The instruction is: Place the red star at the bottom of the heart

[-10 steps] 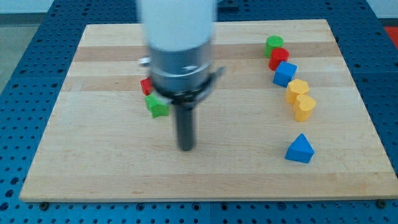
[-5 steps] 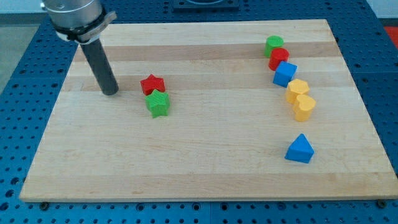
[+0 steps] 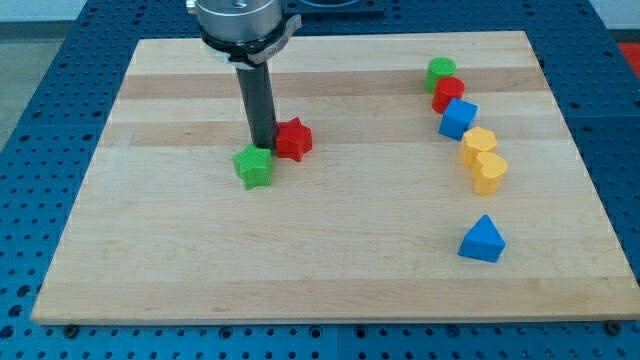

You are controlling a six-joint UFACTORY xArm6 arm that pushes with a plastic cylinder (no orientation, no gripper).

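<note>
My tip (image 3: 264,146) has no jaws, a bare rod; red star (image 3: 293,139) touches its right side, green star (image 3: 254,167) just below it; yellow heart (image 3: 489,173) sits far right; star looks light, rigid, slippery; push its flat left face.

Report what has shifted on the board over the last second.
My tip swung from the view's left to the red star's left side and pushed it toward the view's right, away from above the green star, which barely moved. The blocks along the view's right, including the yellow heart and blue triangle, stayed put.
</note>
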